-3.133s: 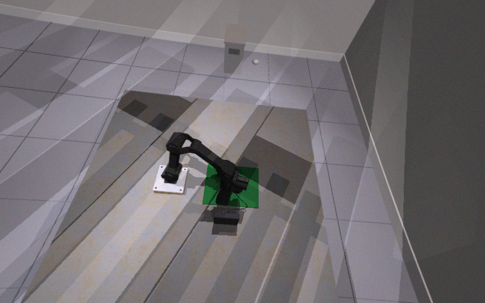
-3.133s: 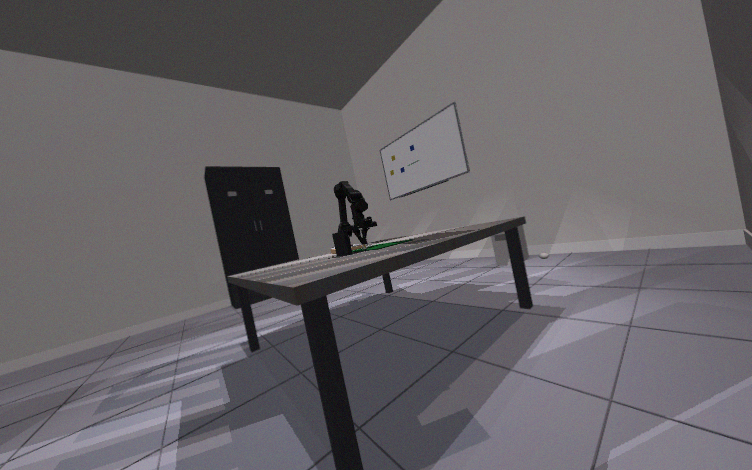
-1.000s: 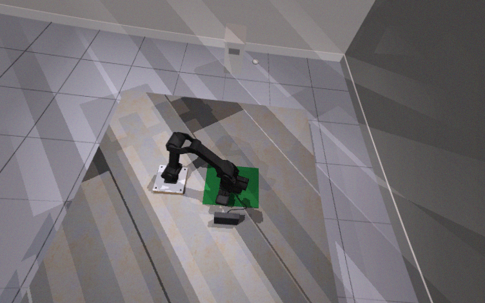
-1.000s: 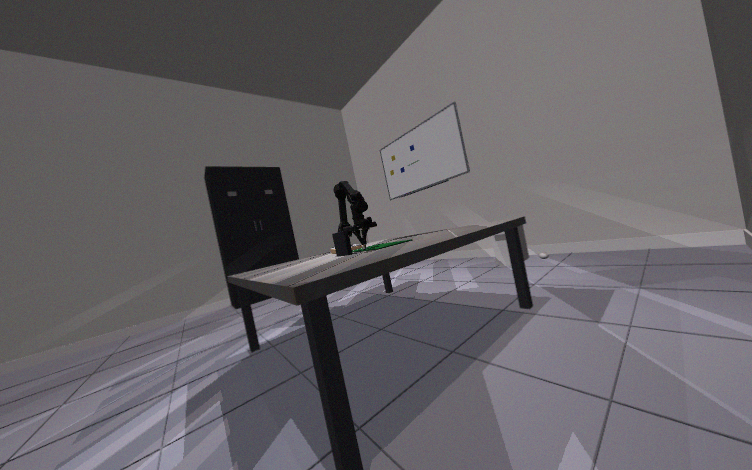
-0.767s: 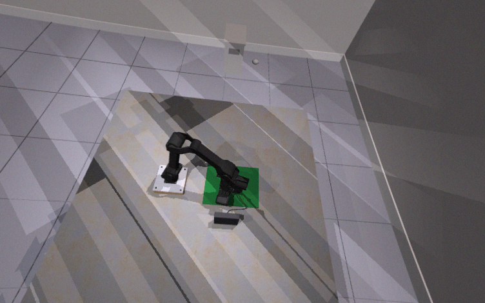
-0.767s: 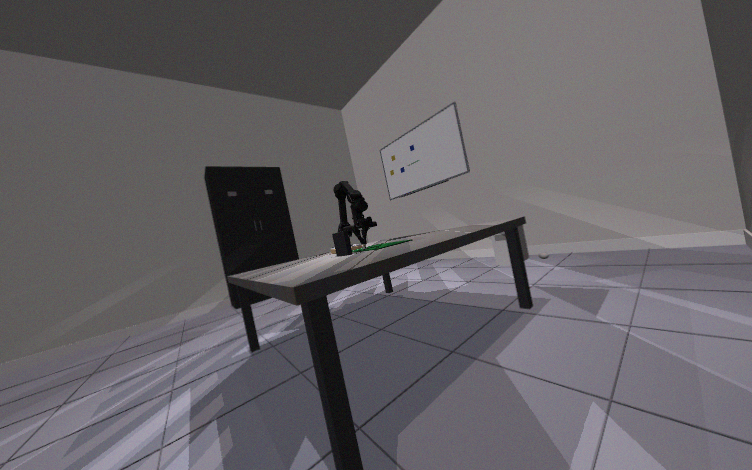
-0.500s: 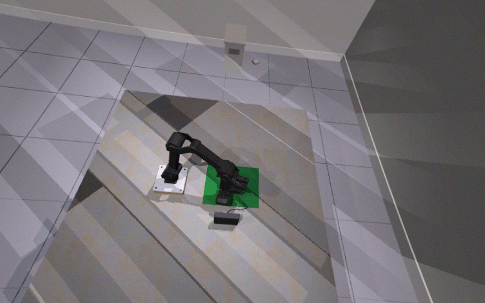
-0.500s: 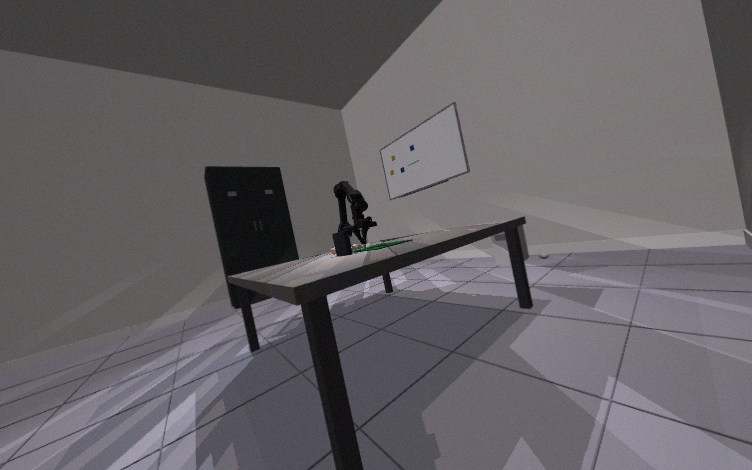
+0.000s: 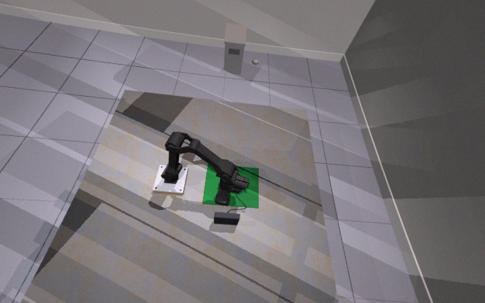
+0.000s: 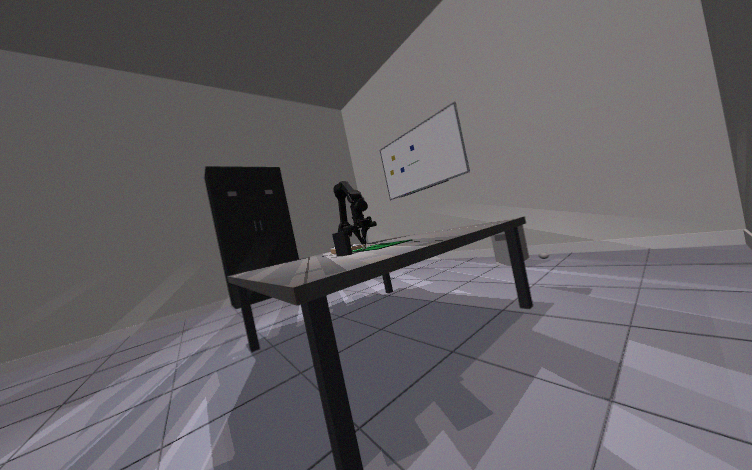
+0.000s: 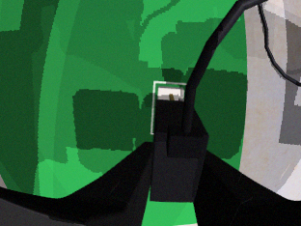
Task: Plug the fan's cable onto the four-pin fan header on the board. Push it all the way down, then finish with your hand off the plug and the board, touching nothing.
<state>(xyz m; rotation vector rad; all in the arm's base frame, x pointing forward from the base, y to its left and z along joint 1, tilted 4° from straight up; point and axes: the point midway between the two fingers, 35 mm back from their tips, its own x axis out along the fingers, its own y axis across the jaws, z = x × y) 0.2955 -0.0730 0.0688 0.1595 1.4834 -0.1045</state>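
The green board lies flat on the table. In the wrist view my gripper is shut on the black fan plug, held upright just above the board. The white four-pin header shows right past the plug's far end; I cannot tell whether they touch. The black cable runs from the plug up to the right. The black fan lies on the table in front of the board. In the top view my gripper hangs over the board's front part.
The arm's white base plate stands left of the board. A thin cable runs from the fan toward the board. A grey bin and a small ball are on the floor far behind the table.
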